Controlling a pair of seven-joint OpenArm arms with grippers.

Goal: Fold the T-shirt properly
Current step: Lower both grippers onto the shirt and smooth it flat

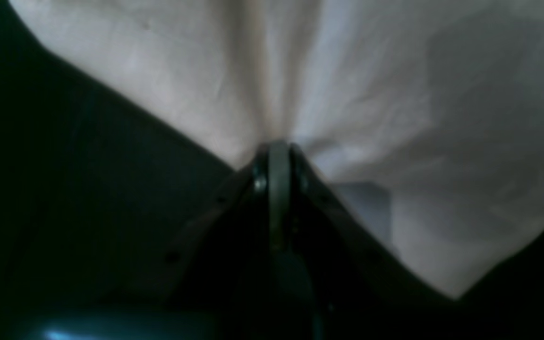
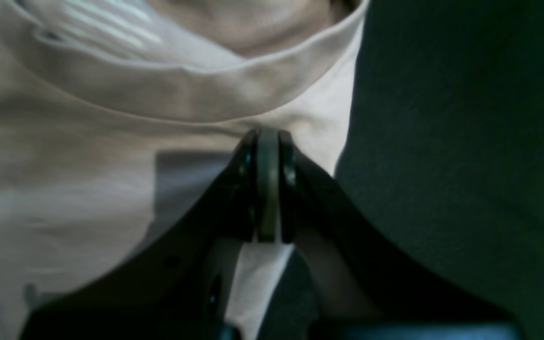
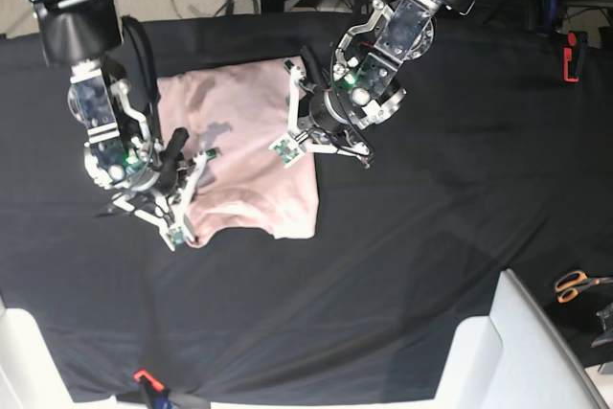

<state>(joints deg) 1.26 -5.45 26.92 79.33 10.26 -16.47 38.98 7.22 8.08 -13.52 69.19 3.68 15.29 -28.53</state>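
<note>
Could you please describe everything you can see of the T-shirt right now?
The T-shirt is plain pale pink, soft cotton-like cloth with no print, lying partly folded and wrinkled on the black table cloth. Its ribbed collar shows in the right wrist view. The left hand is shut on one edge, gathering creases; the right hand is shut on it just below the collar.

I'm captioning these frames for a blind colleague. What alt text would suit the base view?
Seen from above, two robot arms pinch opposite edges of a pale pink T-shirt on a black table cloth. The left gripper is shut on its right edge, the right gripper on its left edge. Orange-handled scissors lie far right.
</note>
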